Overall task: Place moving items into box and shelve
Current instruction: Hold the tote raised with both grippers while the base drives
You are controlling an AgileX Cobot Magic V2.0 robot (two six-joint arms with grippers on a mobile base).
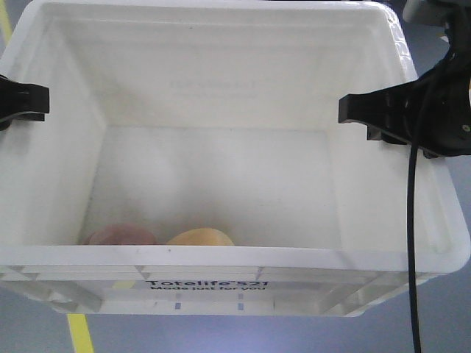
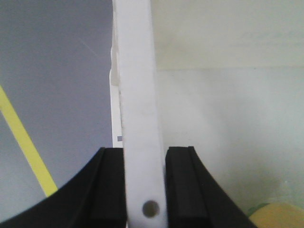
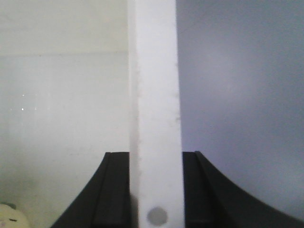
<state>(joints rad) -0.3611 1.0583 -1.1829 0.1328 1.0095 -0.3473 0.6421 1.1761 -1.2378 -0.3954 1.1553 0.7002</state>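
Left hand [image 2: 145, 159] and right hand [image 3: 156, 159] clamp box [image 1: 294, 259] rims; print: "Totelife 521 Made just for you".

The left gripper [image 1: 26, 99] angled down from the left side, its black fingers [image 2: 111, 190] clamped against both faces of one side wall of the box [image 1: 221, 256]. The right gripper [image 1: 360, 110] mirrored this pose, clamped across the opposite wall.

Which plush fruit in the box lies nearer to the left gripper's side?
The pinkish-brown fruit, in the left corner of the box; the yellow-orange fruit lies beside it, toward the middle.
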